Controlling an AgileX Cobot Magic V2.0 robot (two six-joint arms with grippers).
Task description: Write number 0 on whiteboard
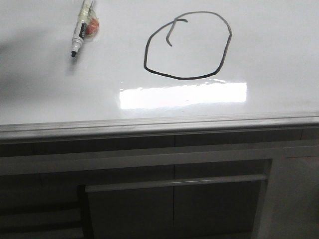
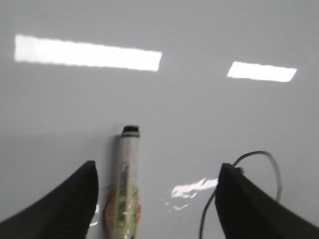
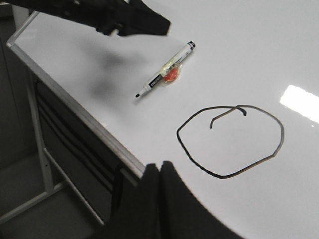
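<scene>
The whiteboard (image 1: 279, 50) carries the number 0 (image 1: 179, 77), a lopsided dark loop with a short hook inside its top. A white marker (image 1: 82, 27) with a black label lies flat on the board, apart from the loop. My left gripper (image 2: 157, 167) hangs open above the board. The marker (image 2: 125, 189) lies between its fingers, close to one finger (image 2: 75, 199) and not held. A bit of the loop (image 2: 271, 164) shows by the other finger. My right gripper (image 3: 159, 167) is shut and empty over the board's near edge, beside the number 0 (image 3: 218, 176). Neither gripper shows in the front view.
A grey metal rail (image 1: 159, 123) bounds the board's near edge, with dark cabinet panels (image 1: 149, 209) below. Rectangular light glare (image 1: 182, 94) lies between the loop and the rail. The left arm (image 3: 119, 20) hovers over the marker (image 3: 164, 77).
</scene>
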